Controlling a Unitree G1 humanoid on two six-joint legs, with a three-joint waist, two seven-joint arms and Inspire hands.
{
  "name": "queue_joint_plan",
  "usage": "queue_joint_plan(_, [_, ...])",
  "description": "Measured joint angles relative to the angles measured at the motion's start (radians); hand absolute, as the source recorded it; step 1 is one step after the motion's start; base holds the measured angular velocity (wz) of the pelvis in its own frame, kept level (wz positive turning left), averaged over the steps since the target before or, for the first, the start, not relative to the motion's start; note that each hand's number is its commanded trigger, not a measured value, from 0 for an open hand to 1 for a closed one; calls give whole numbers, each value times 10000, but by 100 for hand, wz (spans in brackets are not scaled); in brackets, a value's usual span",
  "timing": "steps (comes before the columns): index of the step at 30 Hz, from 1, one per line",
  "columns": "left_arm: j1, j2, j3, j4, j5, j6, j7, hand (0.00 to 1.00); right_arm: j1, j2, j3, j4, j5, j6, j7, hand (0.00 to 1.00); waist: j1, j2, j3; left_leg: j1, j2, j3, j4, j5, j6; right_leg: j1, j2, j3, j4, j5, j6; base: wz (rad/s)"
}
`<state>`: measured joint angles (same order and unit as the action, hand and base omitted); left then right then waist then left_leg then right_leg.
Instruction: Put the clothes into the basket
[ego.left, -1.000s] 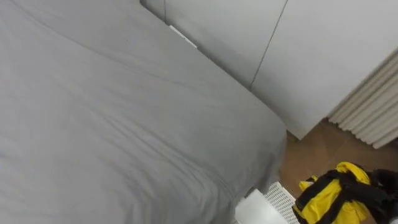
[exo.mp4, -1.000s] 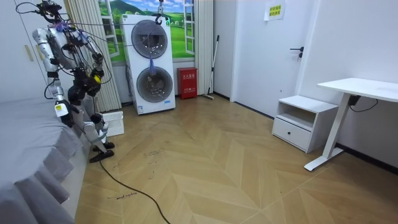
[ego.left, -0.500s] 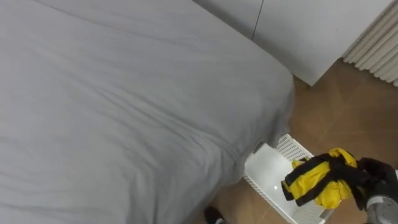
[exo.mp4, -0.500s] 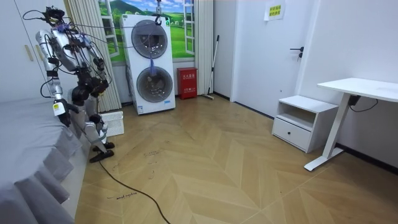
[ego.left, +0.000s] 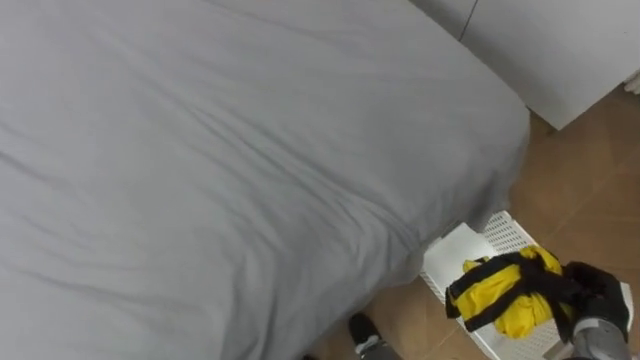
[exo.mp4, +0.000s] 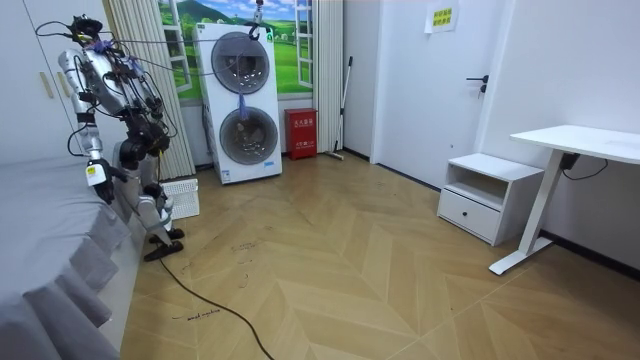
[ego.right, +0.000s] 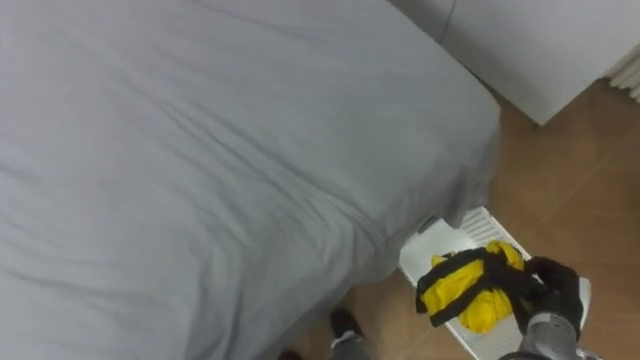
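While the yellow-and-black clothes (ego.left: 508, 298) hang over the white basket (ego.left: 507, 231), the right hand (ego.left: 598, 300) has its fingers curled round them. The basket stands on the floor (ego.left: 585, 170), just beside the bed (ego.left: 220, 150). In the room view the left hand (exo.mp4: 97, 180) hangs by the bed; I cannot tell how its fingers are set.

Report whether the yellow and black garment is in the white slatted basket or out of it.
Out: the right hand grips the bunched yellow and black garment over the white basket.
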<state>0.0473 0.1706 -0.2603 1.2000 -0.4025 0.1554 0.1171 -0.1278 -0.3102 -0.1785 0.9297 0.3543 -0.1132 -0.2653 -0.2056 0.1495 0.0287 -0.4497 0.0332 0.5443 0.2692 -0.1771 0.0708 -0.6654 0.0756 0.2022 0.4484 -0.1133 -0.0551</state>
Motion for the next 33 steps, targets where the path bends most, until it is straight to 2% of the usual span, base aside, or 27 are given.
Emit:
queue_joint_plan(5, [7,-6,0,5,4,-116,0,0,81,-6,-37,-23,383,-72,-189,100,-11,31,-21,-123,-42,-157,-18,21,9,-65,-72,-155,-7,-45,0,9])
queue_joint_plan(9, [11,-8,2,3,11,-131,-1,0,13,-9,-40,-31,405,-194,-274,100,17,62,-45,-183,-57,-160,-22,24,14,-144,-80,-170,23,-66,11,0])
queue_joint_plan(19, [67,-21,6,-39,12,-138,-2,0,135,-23,-382,-67,636,-204,-551,100,15,98,-90,-154,-99,-138,-12,24,14,-149,-72,-125,70,-85,9,0])
queue_joint_plan(20, [101,-21,11,-57,10,-138,-2,0,134,-39,-437,-120,733,-204,-623,75,2,94,-92,-127,-97,-103,-19,23,14,-144,-64,-113,90,-89,15,-7])
queue_joint_plan(21, [157,-21,13,-97,-10,-138,-1,0,128,-71,-458,-287,788,-205,-679,40,-44,93,-93,-102,-98,-82,-22,22,15,-144,-60,-80,130,-94,23,-6])
queue_joint_plan(22, [164,-21,12,-108,-6,-137,0,0,176,-97,-458,-429,787,-205,-719,0,-58,91,-93,-98,-100,-81,-14,22,15,-147,-58,-67,153,-100,32,0])
queue_joint_plan(27, [371,-20,11,-414,-4,-154,198,0,576,-293,-450,-1290,784,-422,-1044,0,-110,65,-107,-86,-94,-82,45,22,18,-123,-23,63,183,-86,50,0])
queue_joint_plan(31, [445,-19,8,-419,-10,-266,267,0,635,-308,-434,-1443,765,-424,-1124,0,-166,40,-114,-81,-98,-84,44,19,24,-109,47,221,174,-86,93,-2])
queue_joint_plan(33, [511,-19,9,-408,-11,-266,293,0,633,-307,-428,-1480,733,-424,-1153,0,-341,13,-98,-80,-97,-69,17,17,27,-117,65,259,175,-91,107,-2])
